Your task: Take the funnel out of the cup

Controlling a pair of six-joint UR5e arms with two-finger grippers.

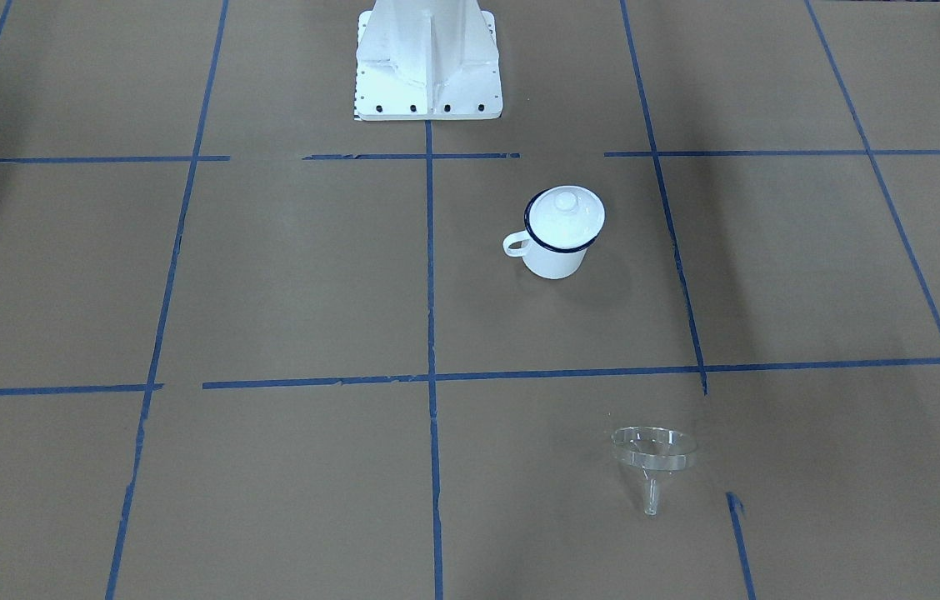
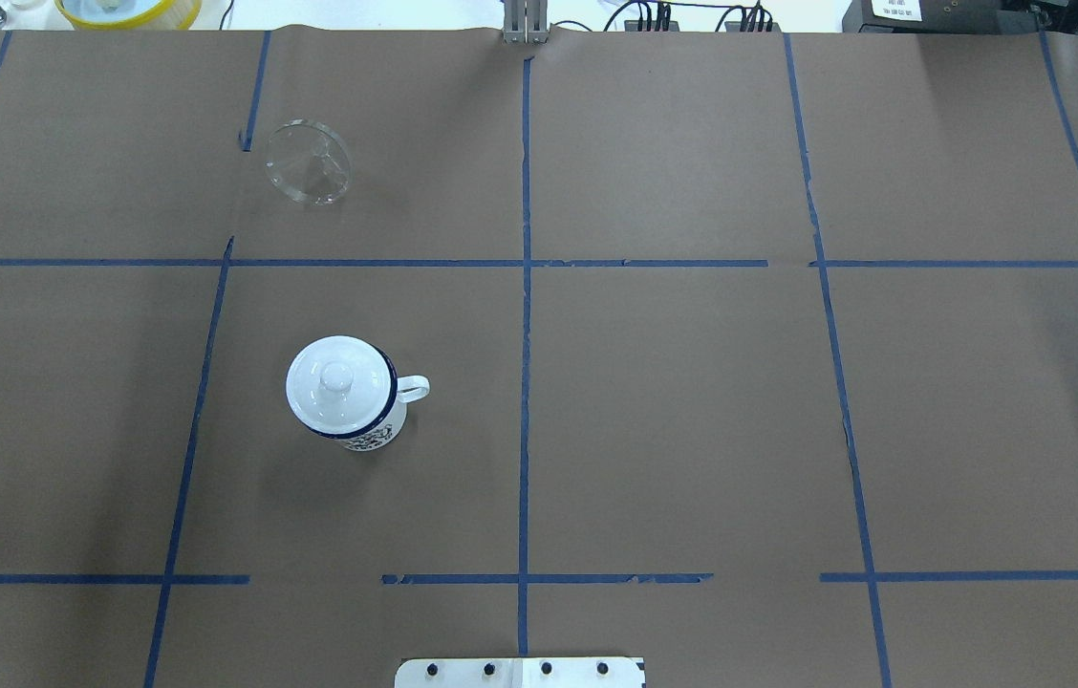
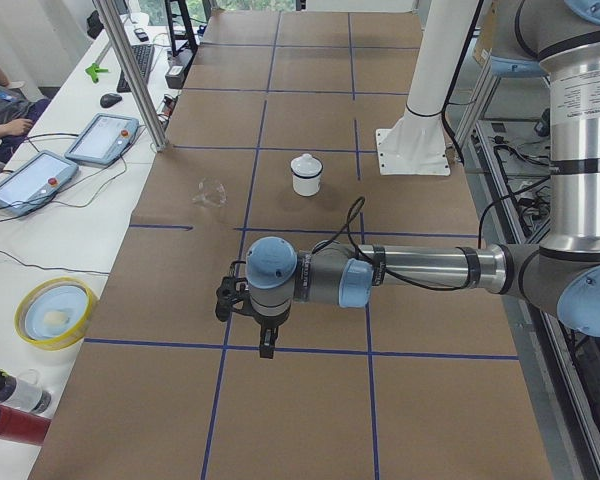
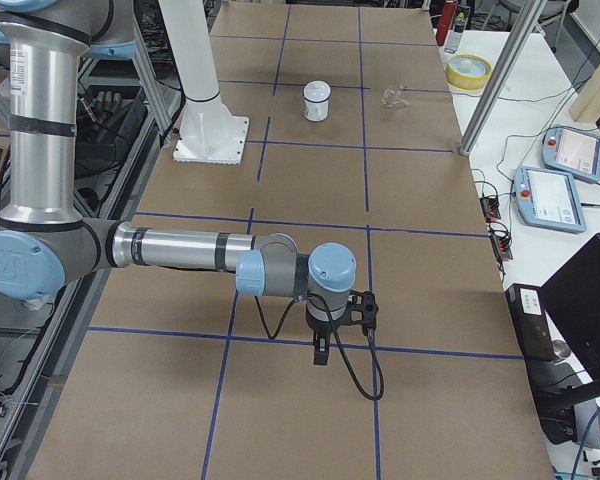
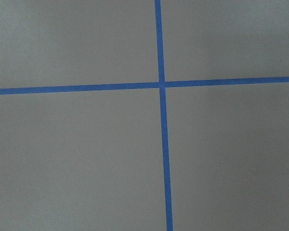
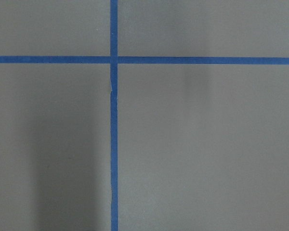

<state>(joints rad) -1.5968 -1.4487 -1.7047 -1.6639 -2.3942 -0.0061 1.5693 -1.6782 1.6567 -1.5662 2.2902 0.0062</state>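
The transparent funnel point(image 1: 655, 450) lies on its side on the brown table, well apart from the cup; it also shows in the overhead view point(image 2: 308, 162). The white cup point(image 1: 555, 257) with a dark blue rim stands upright point(image 2: 369, 438), with a white domed lid point(image 2: 338, 380) with a knob on it. The left gripper point(image 3: 265, 345) shows only in the exterior left view, raised well over the table far from both. The right gripper point(image 4: 322, 355) shows only in the exterior right view, likewise far away. I cannot tell whether either is open or shut.
The white robot base point(image 1: 428, 75) stands at the table's edge. A yellow bowl point(image 3: 55, 312), tablets point(image 3: 102, 137) and a metal post point(image 3: 135, 70) are on the operators' side. Blue tape lines grid the brown table paper point(image 2: 692, 401).
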